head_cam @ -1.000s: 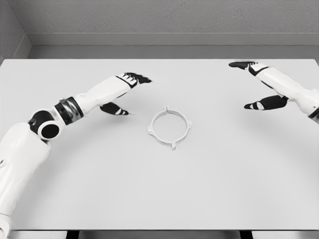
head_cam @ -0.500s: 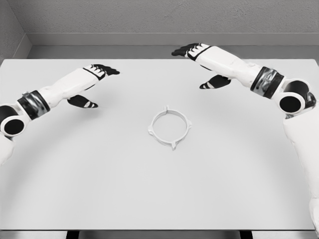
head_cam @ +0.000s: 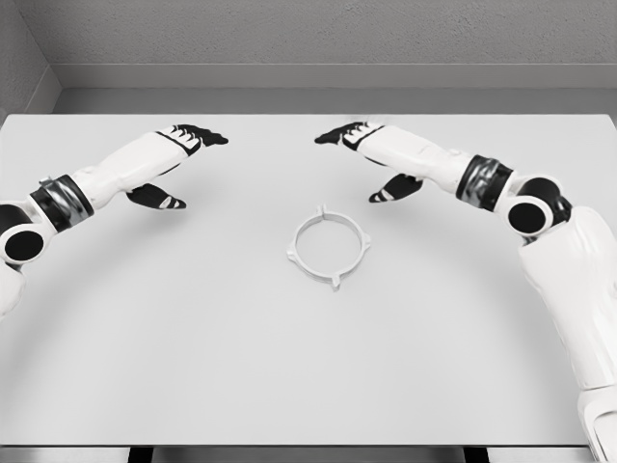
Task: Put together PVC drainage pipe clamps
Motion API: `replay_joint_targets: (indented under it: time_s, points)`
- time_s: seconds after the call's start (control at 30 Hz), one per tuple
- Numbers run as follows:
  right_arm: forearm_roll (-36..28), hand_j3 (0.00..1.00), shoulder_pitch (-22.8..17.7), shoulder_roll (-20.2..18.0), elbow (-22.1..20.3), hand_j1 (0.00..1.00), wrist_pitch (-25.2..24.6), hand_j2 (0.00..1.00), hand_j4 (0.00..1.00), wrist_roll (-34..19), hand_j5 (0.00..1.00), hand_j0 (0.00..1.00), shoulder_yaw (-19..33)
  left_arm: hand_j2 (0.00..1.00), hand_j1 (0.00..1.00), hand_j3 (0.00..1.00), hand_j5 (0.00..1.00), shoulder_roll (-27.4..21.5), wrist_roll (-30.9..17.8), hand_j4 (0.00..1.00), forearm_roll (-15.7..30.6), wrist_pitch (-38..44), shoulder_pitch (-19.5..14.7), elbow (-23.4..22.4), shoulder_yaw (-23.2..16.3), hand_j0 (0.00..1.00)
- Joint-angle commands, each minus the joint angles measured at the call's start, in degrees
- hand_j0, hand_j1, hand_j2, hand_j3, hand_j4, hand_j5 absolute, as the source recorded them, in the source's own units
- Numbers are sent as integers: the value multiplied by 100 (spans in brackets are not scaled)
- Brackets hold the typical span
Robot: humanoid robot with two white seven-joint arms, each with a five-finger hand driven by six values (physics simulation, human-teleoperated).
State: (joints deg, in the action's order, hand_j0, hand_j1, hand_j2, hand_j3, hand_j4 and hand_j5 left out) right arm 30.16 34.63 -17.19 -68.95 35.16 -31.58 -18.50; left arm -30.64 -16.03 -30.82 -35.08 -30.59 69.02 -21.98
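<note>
Reaching in from the table's far right, the open right hand (head_cam: 359,159) now nears the untouched clamp ring (head_cam: 329,245); the left hand (head_cam: 178,166) waits open

The clamp ring (head_cam: 329,246) looks like smooth white plastic, lying on a matt white table (head_cam: 308,367).

No text, label or number can be read anywhere (every visible surface is blank).

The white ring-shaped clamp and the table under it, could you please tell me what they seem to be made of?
The white ring-shaped clamp looks like matte moulded plastic: thin even band, small tabs, no shine. The white table shows a smooth, flat, matte surface; its material is open, perhaps laminate.
</note>
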Motion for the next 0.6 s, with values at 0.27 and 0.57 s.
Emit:
replay_joint_targets:
  time_s: [0.27, 0.57]
  points:
    - [-45, 100, -53, -12, 356, 100, -16, 100, 100, 3, 100, 100, -119, 100, 100, 100, 100, -100, 12, 100, 49, 8, -35, -11, 10, 100]
    - [-36, 100, -18, 6, 602, 100, -16, 100, 100, -6, 100, 100, -119, 100, 100, 100, 100, -170, 12, 100, 49, 8, -35, 24, 63, 100]
